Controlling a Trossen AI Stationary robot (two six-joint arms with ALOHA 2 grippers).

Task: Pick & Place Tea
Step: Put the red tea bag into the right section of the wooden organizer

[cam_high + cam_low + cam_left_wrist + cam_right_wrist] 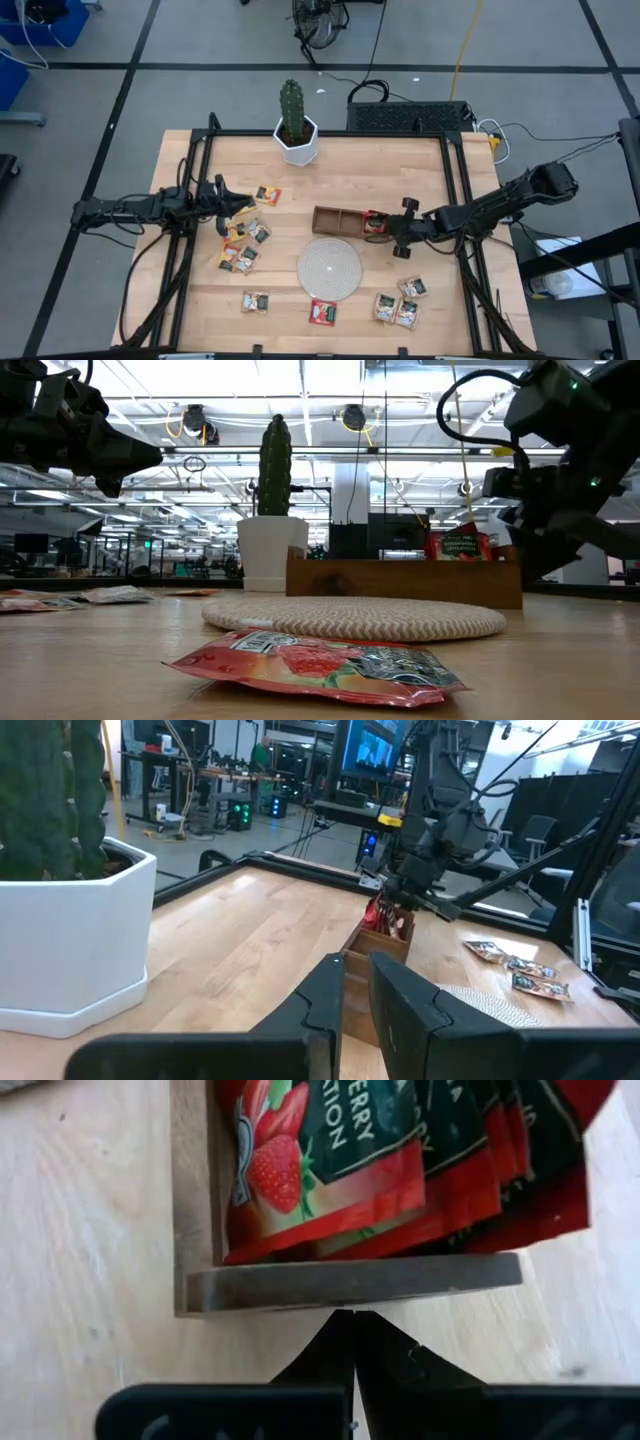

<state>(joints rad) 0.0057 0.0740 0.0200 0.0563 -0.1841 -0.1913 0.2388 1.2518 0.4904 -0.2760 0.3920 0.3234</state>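
Wooden tabletop [330,175], potted cactus [295,125] at its far edge, round woven disc [329,268] mid-table, brown tray [335,220] holding red tea sachets [400,1160], right tool [392,238] clenched empty beside it, left tool [243,205] nearly clenched, empty, above loose sachets [245,245].

Glossy foil tea sachets [318,668]; matt wooden tray [404,581].

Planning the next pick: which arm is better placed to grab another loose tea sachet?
Left. The left gripper hangs beside the sachet cluster at table left. The right gripper is shut at the wooden tray, beside red sachets already filed there.
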